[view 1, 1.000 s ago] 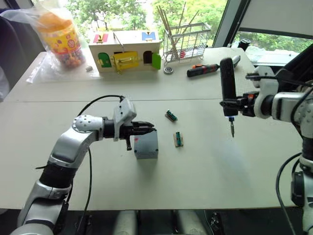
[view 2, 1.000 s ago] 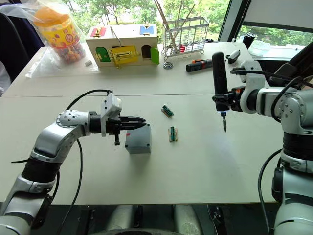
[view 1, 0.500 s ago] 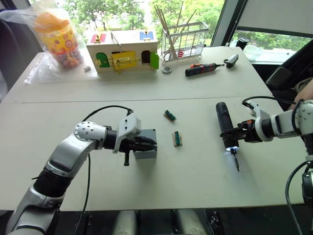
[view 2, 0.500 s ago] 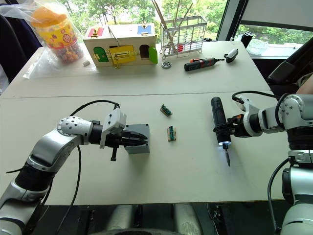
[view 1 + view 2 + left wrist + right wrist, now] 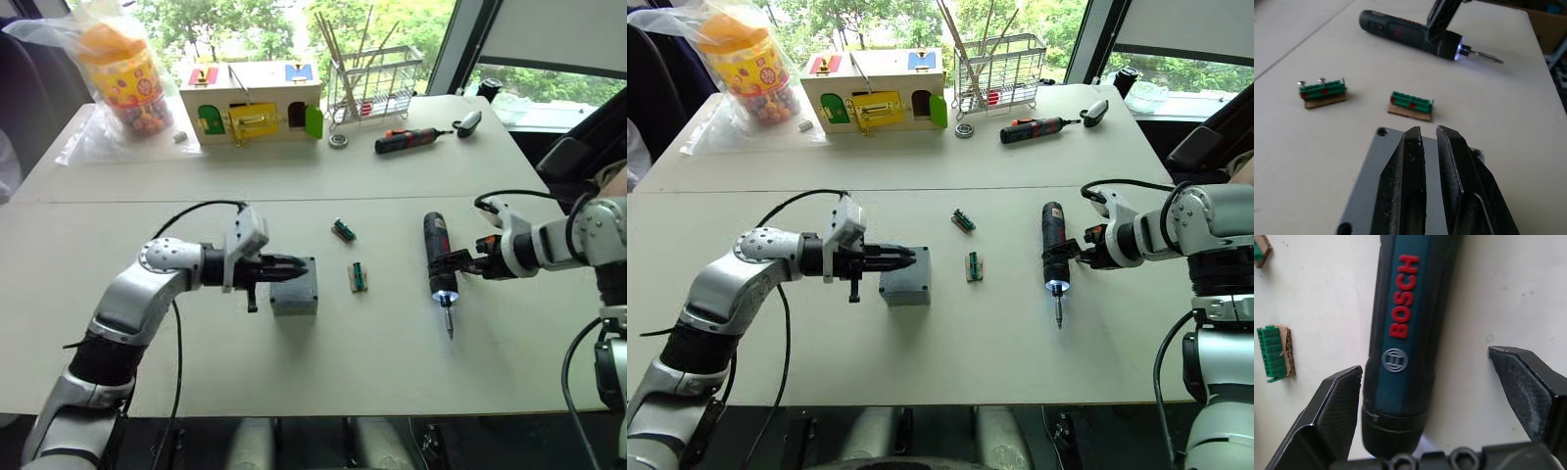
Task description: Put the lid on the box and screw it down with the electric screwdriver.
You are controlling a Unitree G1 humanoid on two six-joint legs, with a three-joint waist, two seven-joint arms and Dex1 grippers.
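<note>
Lying flat right of the grey plastic box (image 5: 294, 286), the thick black electric screwdriver (image 5: 437, 257) looks heavy, rigid, smooth; grasp mid-barrel. Right gripper (image 5: 1436, 404) gapes around it; left gripper (image 5: 1431, 143) nearly closed over the flat grey lid (image 5: 1364, 193).

A pale table (image 5: 323, 392), a seam running across its top, stood before large windows (image 5: 392, 24) where green trees showed in daylight. Right of the windows, a dark slanted frame post (image 5: 453, 44) rose beside a light blind (image 5: 558, 34).

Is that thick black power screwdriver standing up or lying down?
Lying down: the thick black electric screwdriver rests flat on the white table, its tip light glowing, between the right hand's open fingers.
</note>
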